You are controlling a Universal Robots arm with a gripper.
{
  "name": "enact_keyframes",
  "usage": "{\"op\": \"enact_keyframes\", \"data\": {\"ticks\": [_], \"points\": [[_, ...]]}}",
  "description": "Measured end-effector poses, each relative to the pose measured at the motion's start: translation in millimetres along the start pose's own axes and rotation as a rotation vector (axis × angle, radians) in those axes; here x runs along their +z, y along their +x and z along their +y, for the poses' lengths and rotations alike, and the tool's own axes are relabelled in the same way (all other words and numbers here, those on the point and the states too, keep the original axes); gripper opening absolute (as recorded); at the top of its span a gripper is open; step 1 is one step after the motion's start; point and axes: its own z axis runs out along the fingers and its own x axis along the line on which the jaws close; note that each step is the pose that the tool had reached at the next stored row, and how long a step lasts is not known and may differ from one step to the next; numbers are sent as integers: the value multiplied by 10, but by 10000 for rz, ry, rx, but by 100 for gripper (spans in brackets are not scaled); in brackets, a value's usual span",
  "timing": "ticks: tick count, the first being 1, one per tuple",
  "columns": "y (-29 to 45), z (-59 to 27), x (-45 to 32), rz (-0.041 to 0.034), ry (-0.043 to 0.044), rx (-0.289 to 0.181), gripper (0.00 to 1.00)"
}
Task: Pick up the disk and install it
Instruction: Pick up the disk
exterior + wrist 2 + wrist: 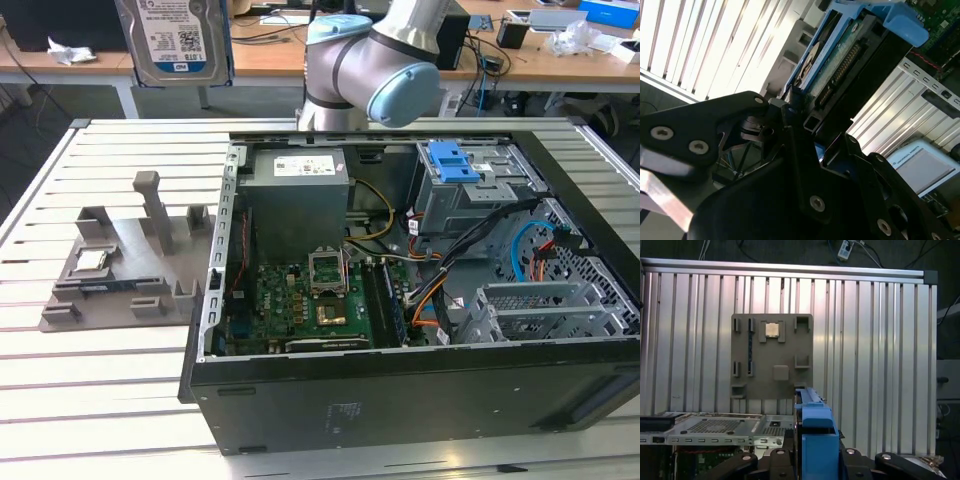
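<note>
My gripper [802, 112] clamps the disk [175, 40], aloft: transfer step. Installing calls for squaring it with the near drive cage.

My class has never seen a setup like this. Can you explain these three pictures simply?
A robot arm works over a slatted metal table. The exterior view is taken from off the arm; both wrist views come from cameras riding on it. On the table stand an open computer case and a grey tray holding a small chip. The claw grips the disk, a hard drive in a blue frame, held up in the air.
</note>
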Motion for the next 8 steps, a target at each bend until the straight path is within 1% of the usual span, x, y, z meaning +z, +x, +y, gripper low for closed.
{"op": "enact_keyframes", "data": {"ticks": [2,4,8], "points": [[1,-48,-2,0,0,0,37],[2,-76,-4,0,0,1,37],[2,-78,-4,0,1,1,37]]}}
